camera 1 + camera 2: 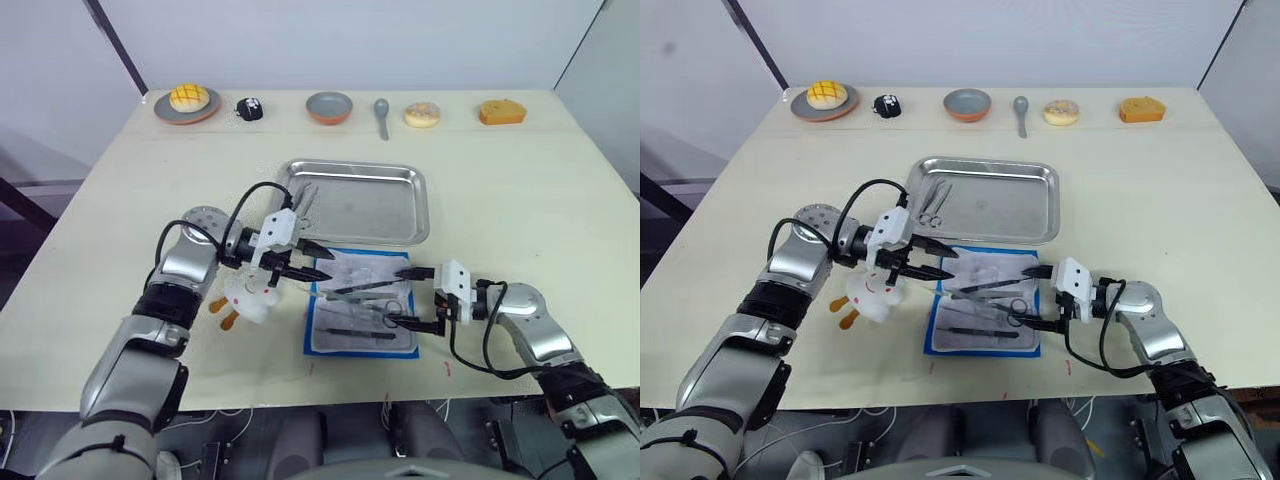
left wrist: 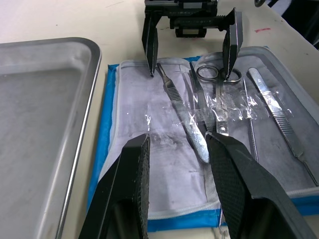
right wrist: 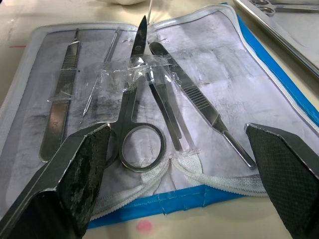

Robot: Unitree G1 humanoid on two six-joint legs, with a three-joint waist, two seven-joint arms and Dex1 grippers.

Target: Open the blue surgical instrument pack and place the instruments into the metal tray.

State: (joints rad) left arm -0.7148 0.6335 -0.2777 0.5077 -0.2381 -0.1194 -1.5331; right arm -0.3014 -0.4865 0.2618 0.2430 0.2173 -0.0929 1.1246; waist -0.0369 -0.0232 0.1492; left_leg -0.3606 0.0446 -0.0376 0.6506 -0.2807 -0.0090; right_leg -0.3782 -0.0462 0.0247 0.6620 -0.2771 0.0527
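Right black two-fingered gripper spread wide, left one part open — nothing held in either. Left gripper [image 1: 305, 259] poised over the tray-side end of the flat bright-blue fabric instrument pack [image 1: 363, 305], fingers apart and clear of the metal. Right gripper [image 1: 418, 298] reaching in from the opposite end, one finger down beside the ring handles of the silver scissors [image 3: 133, 114], the other well out past the slim silver scalpel-like handle [image 3: 209, 112]; contact with the scissors hard to confirm from the wrist view.

Pack already lying open on the pale table, whitish-grey lining up, just beside the near rim of the shiny rectangular stainless-steel tray [image 1: 421, 205]. Opening step judged done. One pair of ring-handled instruments [image 1: 931, 208] already resting in the tray's left end.

Left to move — the scissors, the scalpel-like handle, a flat ridged handle [image 3: 59, 119], a thin probe [image 3: 102, 74] and tweezers, several pinned under a strip of clear tape [image 3: 129, 74]. Tape likely to resist a clean lift. Task judged early, most of it remaining.
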